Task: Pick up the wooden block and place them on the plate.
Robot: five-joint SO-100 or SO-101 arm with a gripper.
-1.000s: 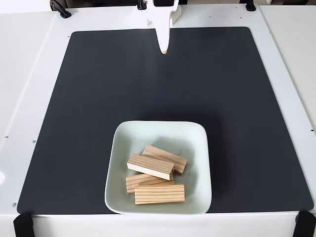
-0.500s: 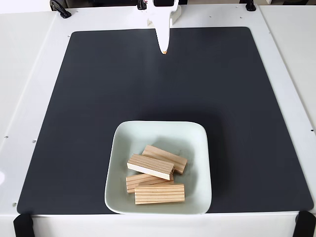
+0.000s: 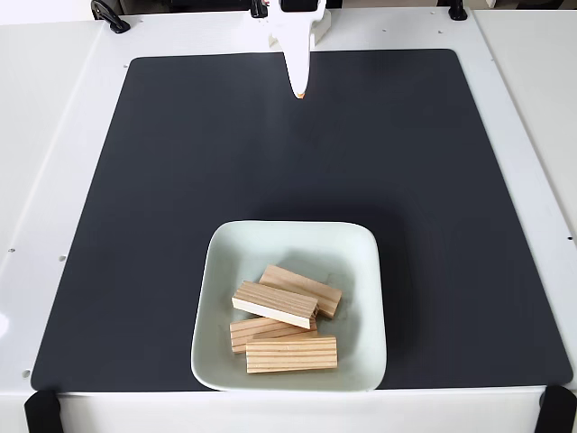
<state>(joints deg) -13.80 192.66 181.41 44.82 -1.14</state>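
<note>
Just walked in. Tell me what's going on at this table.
Nothing is being handled right now. The gripper hangs at the far edge of the black mat, its fingers together and holding nothing, well away from the plate. Four wooden blocks already lie in the plate, piled toward its near side, one resting across the others. None sits out on the mat, so the job looks done.

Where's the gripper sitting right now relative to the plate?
In the fixed view the gripper hangs at the top centre, over the far edge of the black mat, well apart from the plate, which sits near the mat's bottom edge.
</note>
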